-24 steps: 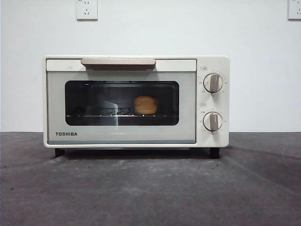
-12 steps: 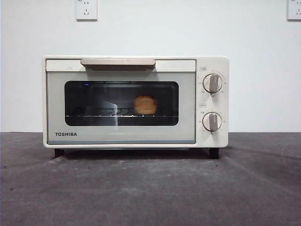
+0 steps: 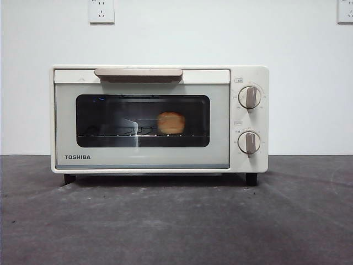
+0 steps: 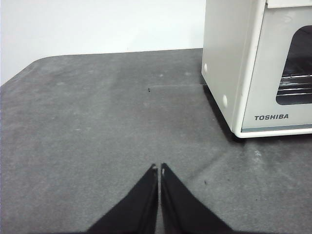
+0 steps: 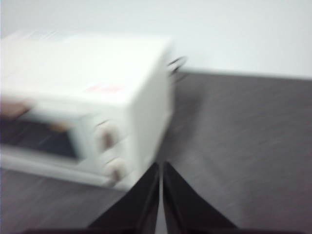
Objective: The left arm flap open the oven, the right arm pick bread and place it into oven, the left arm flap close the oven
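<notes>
Behind the glass of the shut oven (image 3: 160, 118), the bread (image 3: 171, 122) sits on the wire rack, right of the window's middle. Door flush, handle (image 3: 138, 73) untouched. Task reads as done, or all but.

Left gripper (image 4: 159, 168): jaws pressed together, empty, low over the bench off the oven's left front corner, well apart from it. Right gripper (image 5: 160, 165): jaws likewise together, nothing held, above and off the oven's knob side; that view is smeared with motion, so detail is poor. Neither arm shows in the front view.

Risks, as judged:
- Door may not be fully latched; a soft push leaves it ajar. Front view suggests flush, seam too fine to confirm.
- The arm in motion, if it swings wide, could clip the oven's right wall or the knobs (image 3: 249, 97) and shift the box on its feet.
- Bread rests near the rack's front, it seems; a jolt to the oven could roll it against the glass.
- A reopened door would drop forward over the bench in front of the oven.

Surface: bench (image 4: 97, 126) is dark grey, matte, faintly mottled, rounded at its far left corner. Oven stands toward the back edge, near the wall.

Room: plain white wall (image 3: 303, 55); two sockets, one (image 3: 101, 11) above the oven's left half, one (image 3: 345, 11) at the far right.
</notes>
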Controlling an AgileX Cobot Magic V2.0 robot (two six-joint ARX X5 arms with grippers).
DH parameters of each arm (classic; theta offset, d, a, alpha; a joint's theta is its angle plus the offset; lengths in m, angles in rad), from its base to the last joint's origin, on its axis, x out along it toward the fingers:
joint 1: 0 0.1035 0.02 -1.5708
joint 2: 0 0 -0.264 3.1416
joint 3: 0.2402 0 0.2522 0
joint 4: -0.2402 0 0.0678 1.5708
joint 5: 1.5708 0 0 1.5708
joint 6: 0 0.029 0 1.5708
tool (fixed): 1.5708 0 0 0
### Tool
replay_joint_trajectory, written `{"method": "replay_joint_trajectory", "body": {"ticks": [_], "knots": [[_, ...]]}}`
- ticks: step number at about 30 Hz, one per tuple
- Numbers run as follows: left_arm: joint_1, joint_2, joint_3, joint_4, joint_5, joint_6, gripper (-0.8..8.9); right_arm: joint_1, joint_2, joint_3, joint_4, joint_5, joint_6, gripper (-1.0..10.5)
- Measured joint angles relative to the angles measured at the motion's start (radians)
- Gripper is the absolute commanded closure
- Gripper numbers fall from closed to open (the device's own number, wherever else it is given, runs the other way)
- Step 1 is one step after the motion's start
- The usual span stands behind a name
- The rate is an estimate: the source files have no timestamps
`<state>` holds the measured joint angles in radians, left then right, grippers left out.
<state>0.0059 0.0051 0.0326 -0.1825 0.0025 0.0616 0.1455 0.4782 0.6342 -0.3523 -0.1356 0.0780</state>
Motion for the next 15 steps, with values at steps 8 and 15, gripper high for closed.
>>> {"method": "replay_joint_trajectory", "body": {"ticks": [8, 15], "knots": [[0.0, 0.0, 0.0, 0.0, 0.0, 0.0, 7.97, -0.137, -0.235, -0.281, 0.285, 0.008, -0.003, 9.4], [0.0, 0.0, 0.0, 0.0, 0.0, 0.0, 7.97, -0.143, -0.371, -0.474, 0.369, 0.053, -0.003, 9.4]]}}
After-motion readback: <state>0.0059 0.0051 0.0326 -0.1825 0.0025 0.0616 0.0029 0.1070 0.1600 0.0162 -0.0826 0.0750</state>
